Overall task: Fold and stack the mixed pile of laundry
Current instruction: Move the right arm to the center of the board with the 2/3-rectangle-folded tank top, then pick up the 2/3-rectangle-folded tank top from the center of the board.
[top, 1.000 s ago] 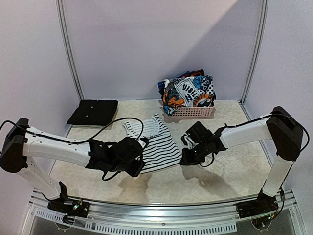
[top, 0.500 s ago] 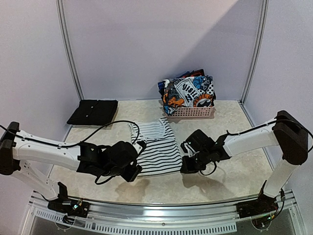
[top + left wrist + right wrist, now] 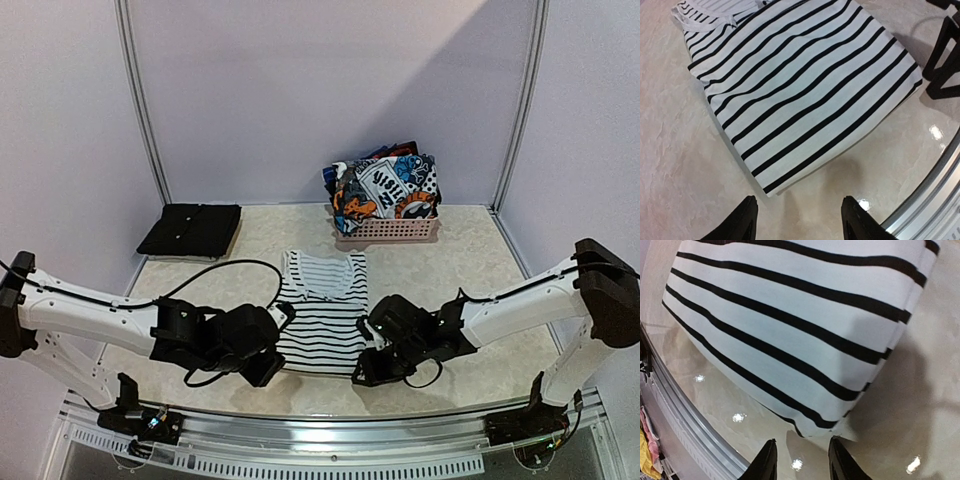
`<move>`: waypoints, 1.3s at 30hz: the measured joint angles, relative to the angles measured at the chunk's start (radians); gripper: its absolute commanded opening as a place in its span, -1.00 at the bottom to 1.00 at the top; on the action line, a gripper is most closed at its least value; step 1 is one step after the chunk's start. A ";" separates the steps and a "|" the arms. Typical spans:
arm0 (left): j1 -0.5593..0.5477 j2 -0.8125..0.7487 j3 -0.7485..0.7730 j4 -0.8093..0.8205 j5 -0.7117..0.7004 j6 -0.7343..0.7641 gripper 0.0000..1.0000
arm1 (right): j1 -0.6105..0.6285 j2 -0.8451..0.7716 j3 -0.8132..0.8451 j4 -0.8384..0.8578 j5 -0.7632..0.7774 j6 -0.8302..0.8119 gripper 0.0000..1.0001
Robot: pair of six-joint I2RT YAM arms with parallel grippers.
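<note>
A white garment with thin black stripes (image 3: 322,312) lies flat on the table, its neckline toward the back wall. My left gripper (image 3: 268,370) hovers at its near left corner and stands open; in the left wrist view the fingertips (image 3: 747,216) are bare and the striped garment (image 3: 800,85) ends just ahead of them. My right gripper (image 3: 363,376) is at the near right corner, open, and the striped hem (image 3: 790,315) stops just short of its gap (image 3: 801,456). The rest of the laundry pile, with a graphic print piece (image 3: 385,190) on top, fills the basket.
A pink latticed basket (image 3: 388,230) stands at the back centre. One folded black garment (image 3: 190,228) lies at the back left. The metal rail at the table's near edge (image 3: 932,187) runs close behind both grippers and shows in the right wrist view too (image 3: 685,420).
Both arms came toward the near edge, the right one dragging the striped garment with it until it lay flat and straight. The right gripper opened and let go of its corner.
</note>
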 measured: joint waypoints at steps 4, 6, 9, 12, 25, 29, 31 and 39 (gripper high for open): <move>-0.013 -0.019 -0.034 -0.007 -0.004 -0.039 0.18 | 0.000 -0.054 -0.042 -0.017 0.035 0.014 -0.09; -0.014 -0.035 -0.064 0.003 -0.005 -0.058 0.19 | 0.000 -0.087 -0.068 -0.024 0.052 0.020 -0.07; -0.014 -0.074 -0.124 0.032 -0.005 -0.083 0.19 | 0.000 -0.134 -0.105 -0.019 0.064 0.029 -0.06; -0.013 -0.113 -0.165 0.060 -0.010 -0.105 0.19 | 0.000 -0.164 -0.141 0.008 0.063 0.037 -0.06; 0.139 -0.117 -0.274 0.269 0.153 -0.128 0.10 | 0.000 -0.151 -0.207 0.210 0.055 0.094 -0.05; 0.179 -0.096 -0.288 0.313 0.199 -0.129 0.08 | 0.000 -0.112 -0.199 0.245 0.056 0.098 -0.07; 0.192 -0.091 -0.292 0.325 0.214 -0.130 0.05 | 0.000 -0.087 -0.182 0.259 0.056 0.098 -0.09; 0.246 -0.053 -0.313 0.384 0.270 -0.130 -0.08 | -0.010 -0.037 -0.151 0.283 0.061 0.091 -0.35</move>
